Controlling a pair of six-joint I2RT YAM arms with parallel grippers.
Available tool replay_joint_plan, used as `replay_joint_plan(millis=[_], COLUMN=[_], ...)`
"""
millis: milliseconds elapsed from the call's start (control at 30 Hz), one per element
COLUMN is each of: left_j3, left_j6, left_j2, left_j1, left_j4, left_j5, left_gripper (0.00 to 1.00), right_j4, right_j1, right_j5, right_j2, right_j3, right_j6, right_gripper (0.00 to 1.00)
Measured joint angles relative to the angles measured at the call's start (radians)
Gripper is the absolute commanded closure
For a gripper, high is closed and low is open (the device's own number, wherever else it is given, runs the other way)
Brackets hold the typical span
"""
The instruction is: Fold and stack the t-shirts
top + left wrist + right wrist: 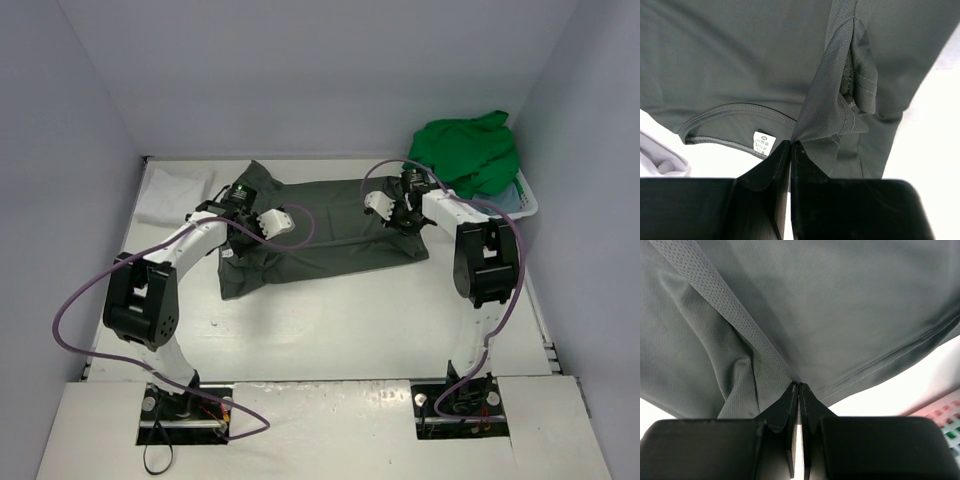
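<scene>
Dark grey-olive cloth covers the middle of the white surface (330, 330): one t-shirt (330, 245) lying mostly flat, rumpled along its near edge and at its far left corner. Its fabric is smooth with a slight sheen, broken by panels of fine mesh (715, 300) in the same colour. The left wrist view shows its ribbed collar (735, 107) lying open, with a small white neck label (764, 143) inside.

The left end effector (791, 146) is closed on a pinch of mesh beside the collar, drawing it into a creased peak next to a stitched sleeve seam. The right end effector (799, 386) is likewise closed on the shirt, gripping a fold where a mesh strip meets the smooth cloth, close to the stitched hem (890, 362).

A bright green shirt (468, 152) sits heaped on the white basket (528, 200) at the far right, and a white shirt (172, 195) lies at the far left, just beside the grey one.
</scene>
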Motion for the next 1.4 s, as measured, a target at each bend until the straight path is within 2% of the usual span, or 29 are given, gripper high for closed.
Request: replay_joint_plan(millis=[467,900,933,967,1033,1233,1267,1400], left_j3=[0.026,0.076,0.076,0.078,0.088,0.126,0.129,0.129], left_j6=[-0.003,-0.011,-0.011,-0.012,-0.018,-0.048,-0.056,-0.090], left_j2=[0.079,0.151,0.161,0.169,0.188,0.228,0.233,0.247], left_j1=[0.006,0.008,0.008,0.008,0.008,0.008,0.008,0.008], left_j4=[0.043,0.109,0.110,0.110,0.110,0.151,0.170,0.236], left_j5=[-0.041,-0.123,-0.127,-0.130,-0.140,-0.193,-0.209,-0.271], left_gripper=[1.00,1.00,0.96,0.85,0.78,0.72,0.67,0.65], right_j4=[0.016,0.031,0.035,0.038,0.045,0.060,0.066,0.100], right_j1=[0.009,0.010,0.010,0.010,0.010,0.010,0.010,0.011], right_j5=[0.000,0.001,0.001,0.001,0.001,0.001,0.001,0.013], right_j2=[0.039,0.093,0.093,0.093,0.093,0.093,0.093,0.093], right_j3=[0.134,0.139,0.139,0.138,0.131,0.095,0.086,0.068], right_j6=[0.023,0.023,0.023,0.023,0.023,0.023,0.023,0.033], right_gripper=[1.00,1.00,1.00,1.00,1.00,1.00,0.99,0.91])
